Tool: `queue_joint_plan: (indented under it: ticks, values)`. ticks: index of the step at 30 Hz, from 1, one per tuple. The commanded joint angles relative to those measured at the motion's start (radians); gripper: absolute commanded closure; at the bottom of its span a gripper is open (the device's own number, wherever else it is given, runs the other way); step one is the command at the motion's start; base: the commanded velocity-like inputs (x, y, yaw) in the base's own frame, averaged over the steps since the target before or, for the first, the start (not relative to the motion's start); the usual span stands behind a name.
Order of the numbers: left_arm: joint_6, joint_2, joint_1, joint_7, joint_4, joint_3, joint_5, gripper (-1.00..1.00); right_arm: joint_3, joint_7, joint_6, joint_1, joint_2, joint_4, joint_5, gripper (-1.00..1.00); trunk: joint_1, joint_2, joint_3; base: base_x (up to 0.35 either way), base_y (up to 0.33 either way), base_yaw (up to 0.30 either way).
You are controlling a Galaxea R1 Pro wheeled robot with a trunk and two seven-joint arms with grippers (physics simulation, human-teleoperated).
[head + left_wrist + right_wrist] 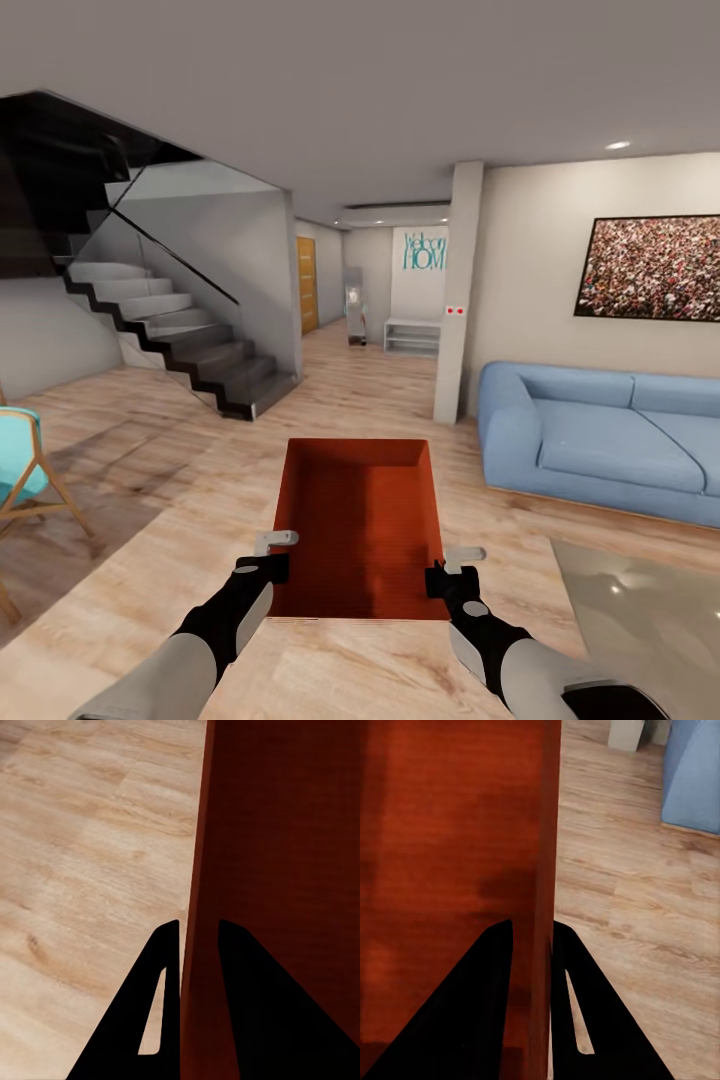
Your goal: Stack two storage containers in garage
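An orange-red storage container [362, 525], with nothing in it, is held out ahead of the robot above the wood plank floor [200, 480] of the living room. The left gripper [272, 556] has its jaws clamped on the container's left wall; the right gripper [452, 566] pinches the right wall. Each wrist view shows a thin wall [196, 907] between dark fingers [480, 1005]. The head view adds a blue sofa [600, 440] and staircase [170, 330]. Both arms reach forward, level.
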Motion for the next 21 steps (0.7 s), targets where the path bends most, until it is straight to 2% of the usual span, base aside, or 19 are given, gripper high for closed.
queue_joint_plan:
  ticks: [1, 21]
  values:
    - [-0.064, 0.001, 0.0, 0.029, -0.005, 0.014, -0.019, 1.0, -0.055, 0.01, 0.001, 0.0, 0.001, 0.001, 0.013, 1.0, 0.001, -0.001, 0.0, 0.321, 0.0, 0.001]
    - [-0.064, 0.001, 0.0, 0.029, -0.004, 0.014, -0.018, 1.0, -0.055, 0.01, 0.001, 0.0, 0.001, 0.001, 0.013, 1.0, 0.001, -0.001, 0.0, 0.321, 0.0, 0.0]
